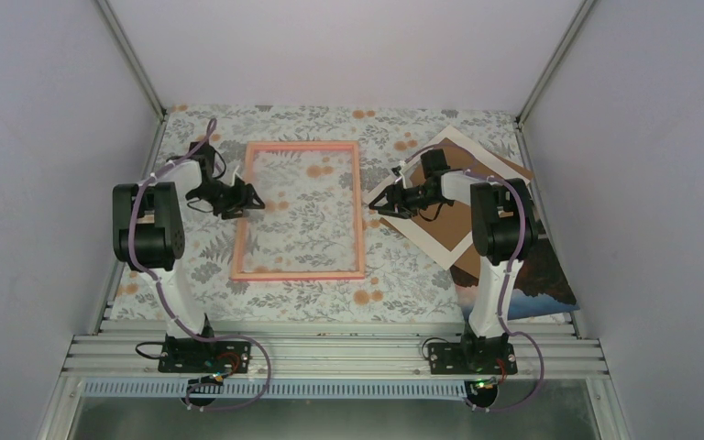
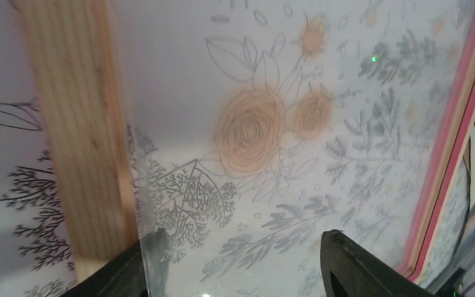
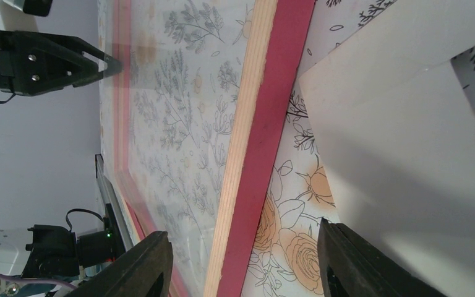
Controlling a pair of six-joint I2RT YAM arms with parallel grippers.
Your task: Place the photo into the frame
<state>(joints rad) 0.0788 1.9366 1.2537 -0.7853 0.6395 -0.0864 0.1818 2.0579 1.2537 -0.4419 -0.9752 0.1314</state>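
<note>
Floral tablecloth (image 1: 312,302) bears the pink frame (image 1: 359,211) flat at centre. The photo (image 1: 545,275) lies far right, face up, partly under a brown backing board (image 1: 504,170) and white mat (image 1: 422,240). By the frame's left rail the left gripper (image 1: 252,200) stands spread; the right gripper (image 1: 374,207), also spread, is beside its right rail.

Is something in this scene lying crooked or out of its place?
Yes. The frame lies straight, but on the right the white mat, brown board and photo are piled at a slant, overlapping, the photo partly covered.
</note>
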